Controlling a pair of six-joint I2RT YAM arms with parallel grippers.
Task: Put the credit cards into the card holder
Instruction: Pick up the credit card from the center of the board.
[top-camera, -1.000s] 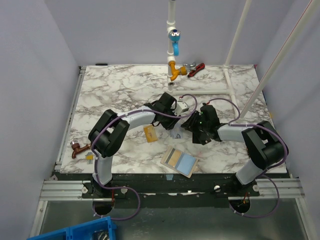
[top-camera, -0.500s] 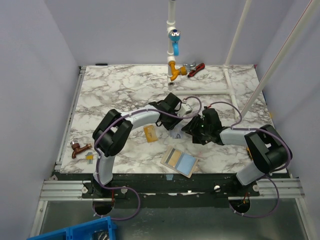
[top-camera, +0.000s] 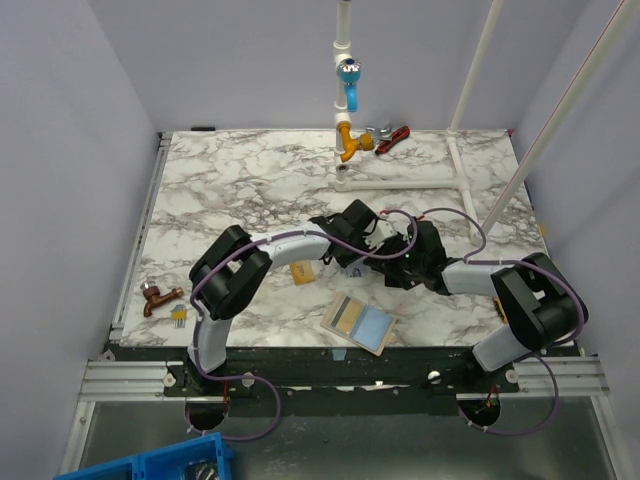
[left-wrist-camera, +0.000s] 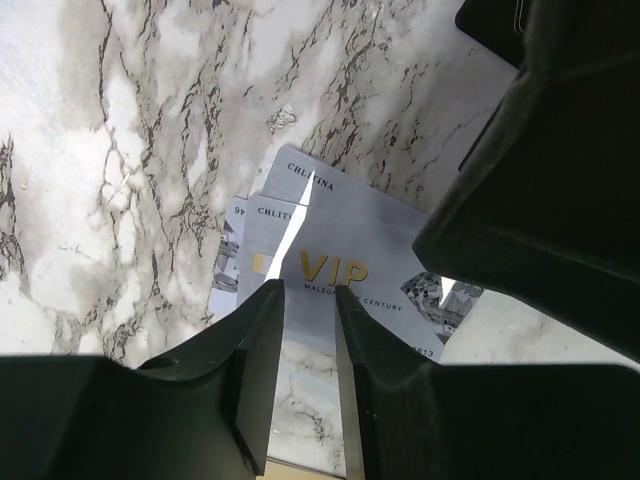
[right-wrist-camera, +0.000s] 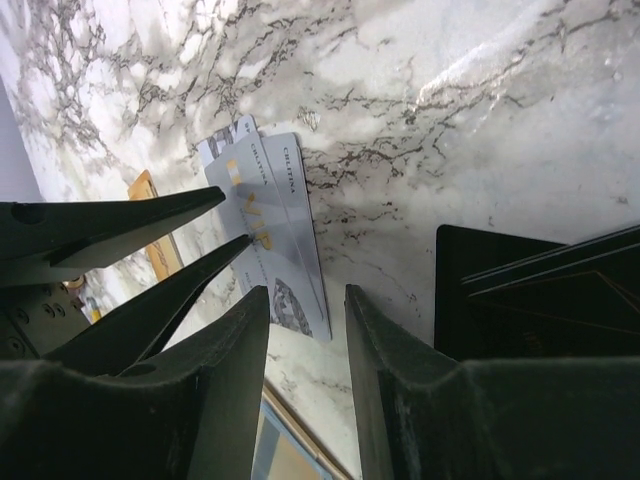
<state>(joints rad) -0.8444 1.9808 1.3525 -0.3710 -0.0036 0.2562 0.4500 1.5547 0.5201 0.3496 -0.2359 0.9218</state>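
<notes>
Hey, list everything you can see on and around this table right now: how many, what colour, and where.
table: one, white-grey marble, under everything.
silver VIP cards: overlapping, count unclear, mid-table between both pincers.
gold card: one, orange-gold, partly hidden, mid-table.
black card: seemingly one, flat on the marble beside the silver ones.
card holder: one, tan and light blue, lying open near the front edge.
tap: one, brown, left edge.
pipe fitting: one, orange and blue, far edge.
tool: one, red-handled, far edge.
white pipes: white, far right.
bin: blue, below the table, near left.
left pincer: black, open, over the silver cards.
right pincer: black, open, facing it.
</notes>
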